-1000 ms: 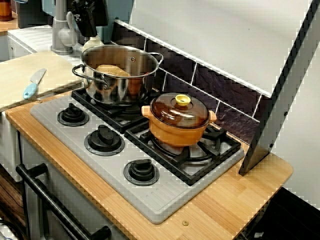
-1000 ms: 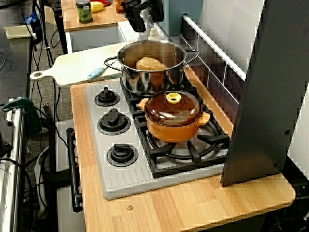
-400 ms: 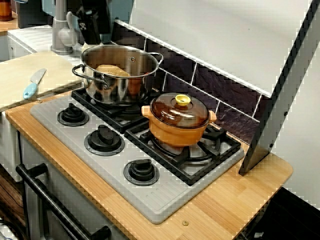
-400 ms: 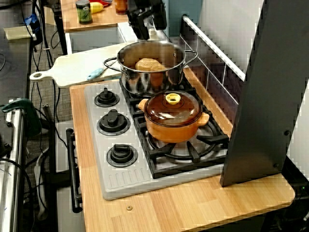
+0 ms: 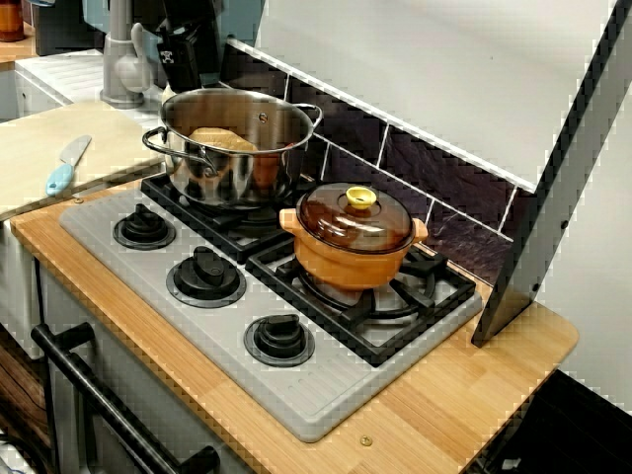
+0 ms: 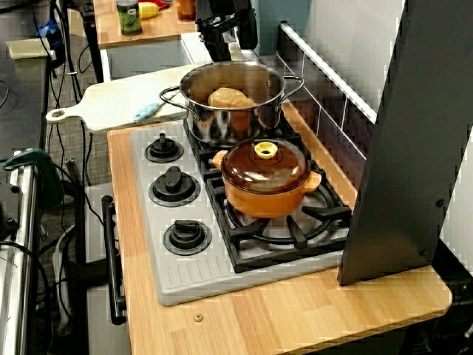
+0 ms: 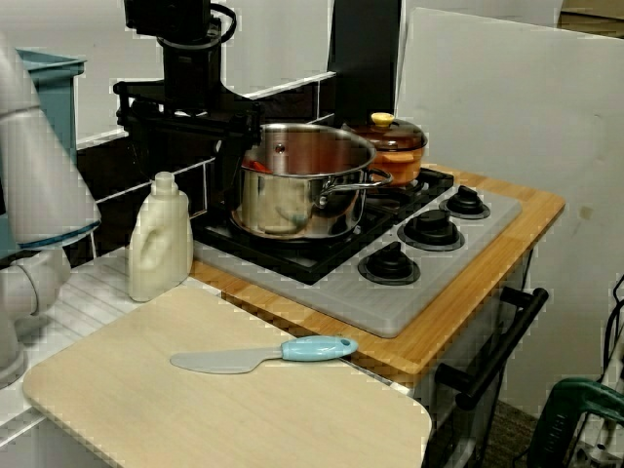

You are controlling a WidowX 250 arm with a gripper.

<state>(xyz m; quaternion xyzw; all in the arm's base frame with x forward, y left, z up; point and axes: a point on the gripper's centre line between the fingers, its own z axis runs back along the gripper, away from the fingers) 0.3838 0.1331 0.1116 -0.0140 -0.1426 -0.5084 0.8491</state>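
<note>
Along the front of the stove (image 5: 326, 395): three black knobs (image 5: 205, 275) in a row, lower left of the frame.
Orange pot (image 5: 354, 242): lidded, on the right burner, frame centre.
Steel pot (image 5: 237, 143): rear burner, upper left; shiny, two-handled, lidless, with a tan bread-like lump (image 5: 222, 140) inside.
Gripper (image 5: 188, 61): has sunk lower behind the steel pot's far rim over the last second, so it now sits close to it; jaws spread wide, holding nothing.
White bottle (image 7: 161, 239): on the ribbed counter (image 7: 93, 292), just below the gripper.

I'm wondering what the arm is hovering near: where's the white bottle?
In the side view, the bottle stands at left on the white counter, behind the cutting board and left of the steel pot, by the black gripper.
</note>
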